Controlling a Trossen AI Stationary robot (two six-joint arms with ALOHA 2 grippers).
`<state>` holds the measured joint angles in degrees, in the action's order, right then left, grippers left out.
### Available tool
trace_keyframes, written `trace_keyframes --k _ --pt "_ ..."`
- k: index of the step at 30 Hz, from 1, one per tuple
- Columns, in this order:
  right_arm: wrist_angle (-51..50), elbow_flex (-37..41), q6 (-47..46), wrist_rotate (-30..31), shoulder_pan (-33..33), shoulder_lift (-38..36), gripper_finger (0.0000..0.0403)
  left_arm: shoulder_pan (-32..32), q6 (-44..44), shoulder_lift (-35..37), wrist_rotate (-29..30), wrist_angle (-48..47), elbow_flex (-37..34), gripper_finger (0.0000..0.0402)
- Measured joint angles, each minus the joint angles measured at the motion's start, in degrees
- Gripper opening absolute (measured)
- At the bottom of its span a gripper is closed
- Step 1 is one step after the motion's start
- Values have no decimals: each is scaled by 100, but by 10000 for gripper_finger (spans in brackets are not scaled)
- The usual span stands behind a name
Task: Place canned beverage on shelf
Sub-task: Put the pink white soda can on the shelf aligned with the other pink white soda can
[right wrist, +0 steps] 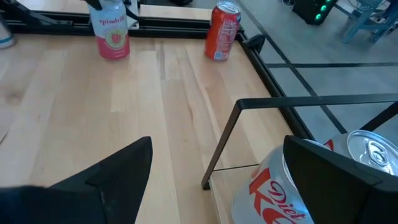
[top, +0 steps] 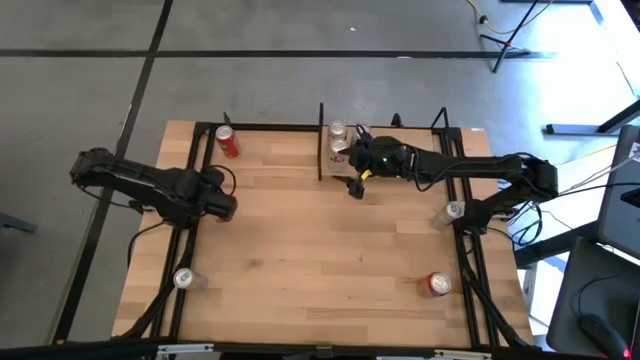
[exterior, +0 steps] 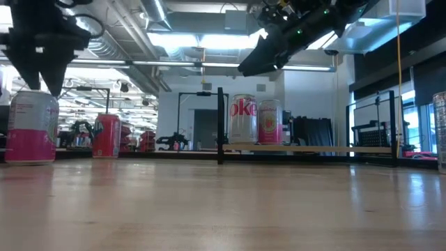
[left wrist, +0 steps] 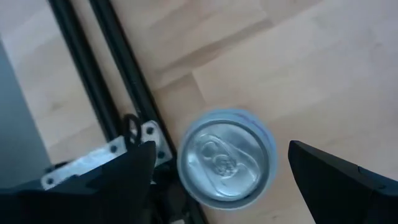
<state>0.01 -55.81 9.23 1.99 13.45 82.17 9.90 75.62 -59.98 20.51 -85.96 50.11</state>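
The shelf, a light-wood board in a black frame, stands at the table's far edge. A Diet Coke can and a pink can stand upright on its left end; both also show in the high view. My right gripper is open and empty. It hangs above and just in front of these cans, with the Diet Coke can close below it. My left gripper is open and empty, high over the table's left side. A silver can top shows just below between its fingers.
A red can stands at the far left and a pink-and-white can at the near left by a black rail. A silver can stands at the right and a red can at the near right. The table's middle is bare wood.
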Motion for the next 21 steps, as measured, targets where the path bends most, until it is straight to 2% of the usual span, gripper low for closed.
trace_keyframes --k 4,21 --pt "-4 0 0 0 0 0 346 -156 -335 -3 -164 492 -180 351" --pt "17 -1 9 -1 2 0 346 -401 -555 2 -334 452 -344 351"
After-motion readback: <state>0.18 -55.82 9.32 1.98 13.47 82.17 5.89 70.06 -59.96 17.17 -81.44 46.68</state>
